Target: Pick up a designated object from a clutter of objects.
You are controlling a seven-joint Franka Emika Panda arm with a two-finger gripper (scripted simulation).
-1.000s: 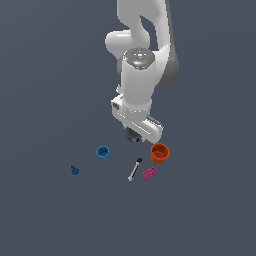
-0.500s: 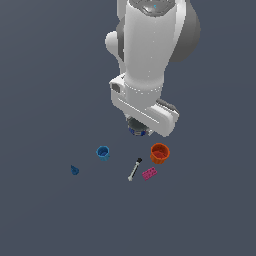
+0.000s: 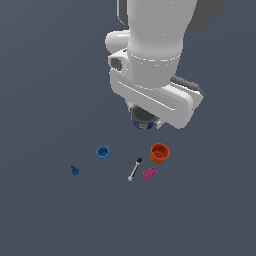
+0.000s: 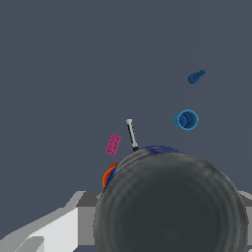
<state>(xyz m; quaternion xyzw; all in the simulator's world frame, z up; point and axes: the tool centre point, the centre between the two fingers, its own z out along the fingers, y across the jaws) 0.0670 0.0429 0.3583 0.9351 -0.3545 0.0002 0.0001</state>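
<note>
Can (image 3: 143, 121) sits directly under the tool (image 3: 145, 120), held in it, flat top facing the wrist; clear of the surface (image 3: 45, 210), remaining clutter below.

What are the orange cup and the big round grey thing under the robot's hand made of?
The orange cup looks like matte plastic: flat bright colour, ribbed side, no shine. The can looks like metal: its dark grey top shows faint ringed, brushed reflections, and a blue side peeks out below the wrist. These are simulator renders, so both are guesses from the look alone.
</note>
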